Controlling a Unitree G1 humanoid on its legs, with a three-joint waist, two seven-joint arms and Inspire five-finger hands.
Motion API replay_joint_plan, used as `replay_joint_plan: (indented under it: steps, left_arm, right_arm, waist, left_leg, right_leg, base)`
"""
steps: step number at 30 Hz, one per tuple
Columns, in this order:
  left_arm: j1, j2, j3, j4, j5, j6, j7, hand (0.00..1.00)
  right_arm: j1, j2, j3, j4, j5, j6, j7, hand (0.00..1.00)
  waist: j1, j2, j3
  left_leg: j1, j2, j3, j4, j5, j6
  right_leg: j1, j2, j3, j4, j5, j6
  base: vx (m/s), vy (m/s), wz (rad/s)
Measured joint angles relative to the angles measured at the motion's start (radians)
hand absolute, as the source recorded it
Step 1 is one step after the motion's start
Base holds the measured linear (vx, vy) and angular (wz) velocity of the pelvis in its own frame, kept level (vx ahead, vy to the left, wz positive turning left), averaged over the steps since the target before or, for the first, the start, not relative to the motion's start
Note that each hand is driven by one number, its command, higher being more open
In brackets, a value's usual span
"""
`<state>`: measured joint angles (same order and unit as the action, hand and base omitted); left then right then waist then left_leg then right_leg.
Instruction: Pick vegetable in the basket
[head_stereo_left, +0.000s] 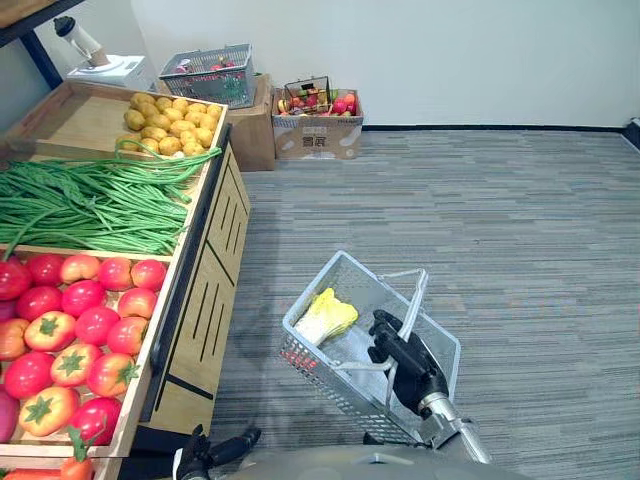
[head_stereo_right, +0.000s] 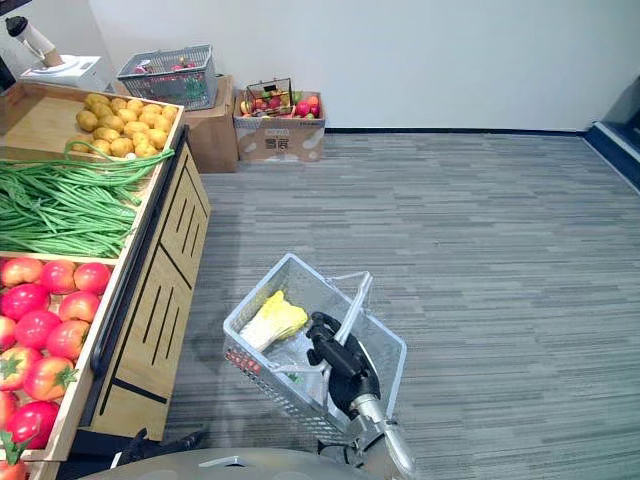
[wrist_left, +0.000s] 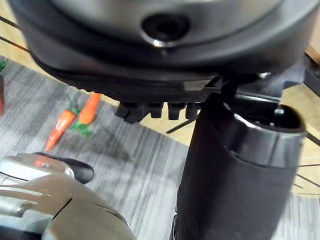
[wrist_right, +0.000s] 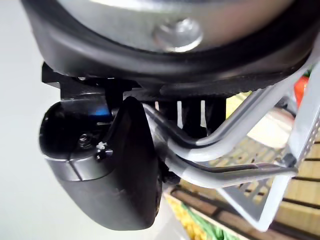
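Left eye view, and down the left side runs the wooden stand (head_stereo_left: 215, 280), well stocked: tomatoes (head_stereo_left: 75, 330) at lower left, green beans (head_stereo_left: 90, 205) above them, potatoes (head_stereo_left: 170, 122) at upper left. Bottom edge, left of centre, there's the left hand (head_stereo_left: 215, 450), hanging low beside the stand and well apart from the produce; its fingers are spread open. Its wrist view picks up two carrots (wrist_left: 75, 120) lying on the floor. Moving to lower centre, here's the payoff: a pale yellow leafy vegetable (head_stereo_left: 325, 315) lying inside the wire basket (head_stereo_left: 330, 375), against its left wall. Just right of that, the right hand (head_stereo_left: 405, 360) is clenched round the basket's handles (head_stereo_left: 412, 300), carrying it off the floor; the right wrist view shows both handles running through its grasp. My read: one pick looks done and the basket is secure. If more is wanted, the left hand has a fresh reach up to the stand ahead of it.
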<state>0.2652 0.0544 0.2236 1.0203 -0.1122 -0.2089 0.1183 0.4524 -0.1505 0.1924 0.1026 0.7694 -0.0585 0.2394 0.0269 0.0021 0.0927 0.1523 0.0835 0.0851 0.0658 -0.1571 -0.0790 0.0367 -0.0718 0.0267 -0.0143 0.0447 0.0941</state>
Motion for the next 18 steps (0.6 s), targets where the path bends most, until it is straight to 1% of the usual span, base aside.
replay_joint_plan:
  steps: [3,7,9,11,14,18]
  left_arm:
    - [0.0,0.0,-0.022,-0.005,-0.001,0.0,-0.002,1.0]
    - [0.0,0.001,-0.023,-0.011,-0.003,0.0,-0.012,1.0]
    - [0.001,0.001,-0.023,-0.011,-0.004,0.0,-0.014,1.0]
    - [0.002,0.008,-0.022,-0.011,-0.007,0.0,-0.014,1.0]
    - [0.01,0.014,-0.022,-0.011,-0.017,0.0,-0.013,1.0]
    - [0.014,0.012,-0.022,-0.011,-0.036,0.0,-0.013,1.0]
  right_arm:
    - [-0.001,0.001,-0.043,0.047,-0.011,0.0,-0.029,0.0]
    - [0.0,0.02,-0.092,0.06,-0.01,0.0,-0.052,0.0]
    - [-0.002,0.036,-0.126,0.072,-0.01,-0.001,-0.058,0.0]
    - [-0.006,0.05,-0.169,0.103,-0.007,-0.012,-0.071,0.0]
    - [-0.005,0.061,-0.215,0.146,-0.008,-0.016,-0.093,0.0]
    - [-0.005,0.074,-0.261,0.197,-0.008,-0.02,-0.102,0.0]
  waist:
    - [-0.001,0.008,-0.005]
    - [-0.002,0.005,-0.004]
    - [-0.002,0.0,-0.004]
    - [-0.003,-0.014,-0.006]
    - [-0.004,-0.025,-0.011]
    - [-0.005,-0.025,-0.011]
  left_leg:
    - [0.0,-0.002,-0.006,-0.001,0.0,0.0]
    - [0.008,-0.001,-0.008,-0.002,0.0,0.0]
    - [0.014,-0.002,-0.007,-0.003,0.0,0.0]
    - [0.015,-0.003,-0.005,-0.002,-0.001,-0.001]
    - [0.015,-0.002,0.0,-0.001,-0.001,-0.001]
    - [0.014,-0.002,0.006,-0.001,-0.001,-0.001]
  right_leg:
    - [0.004,0.003,-0.007,-0.004,0.002,0.002]
    - [0.013,0.004,-0.009,-0.007,0.002,0.001]
    - [0.019,0.004,-0.009,-0.008,0.002,0.001]
    - [0.019,0.004,-0.006,-0.008,0.003,0.001]
    - [0.018,0.005,-0.001,-0.011,0.005,0.0]
    - [0.018,0.005,0.003,-0.025,0.015,0.0]
  base:
    - [0.04,0.009,0.05]
    - [0.01,0.001,0.01]
    - [0.0,0.0,0.0]
    - [-0.04,0.005,-0.02]
    - [-0.04,0.0,-0.05]
    - [-0.02,0.001,-0.08]
